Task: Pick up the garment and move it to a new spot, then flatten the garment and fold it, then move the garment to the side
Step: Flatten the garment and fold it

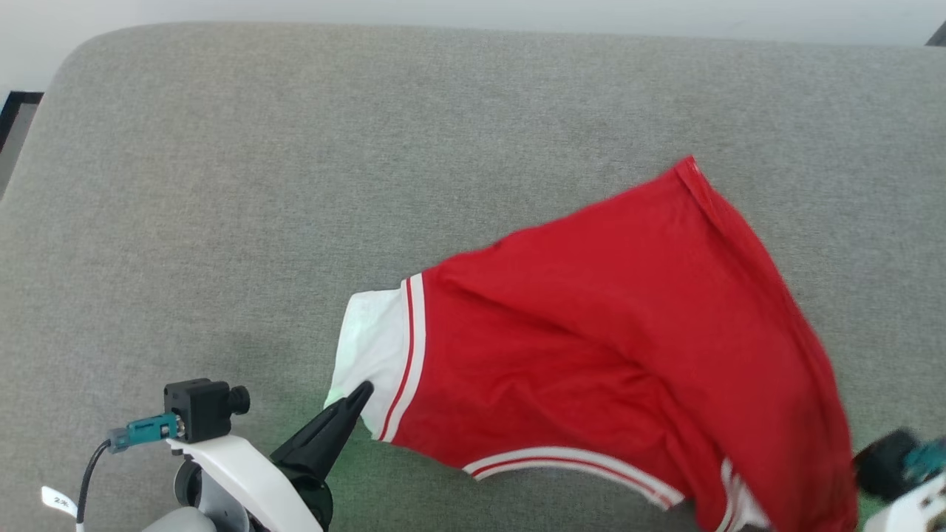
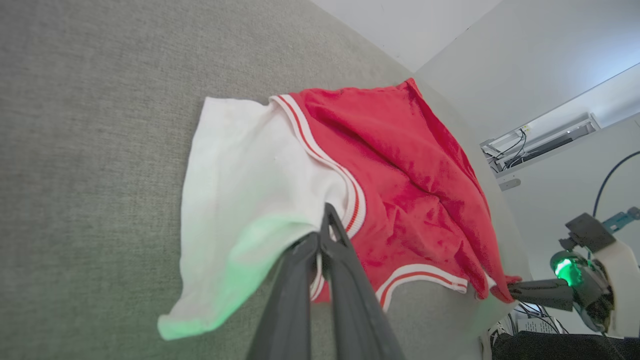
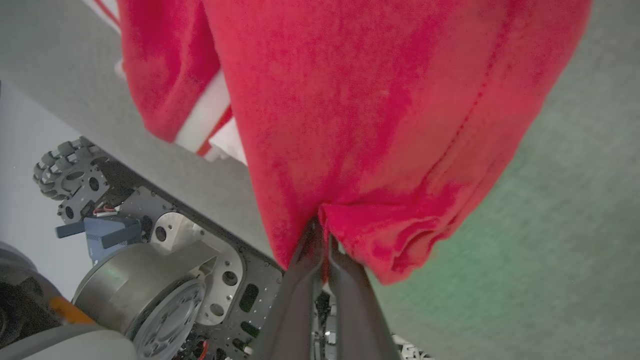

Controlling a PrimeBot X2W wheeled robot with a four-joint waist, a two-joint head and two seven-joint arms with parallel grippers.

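The left gripper (image 2: pixel 325 220) is pinching the shirt (image 1: pixel 591 332) by the white panel (image 2: pixel 240 190), the right gripper (image 3: pixel 320 230) by a red edge; drawing apart evenly looks wisest.

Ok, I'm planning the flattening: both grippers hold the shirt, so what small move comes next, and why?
Probably draw the grippers slightly apart. The left gripper is shut on the white panel, the right gripper on the opposite red end, and the shirt between them lies creased on the grey fabric surface; tension should smooth them.
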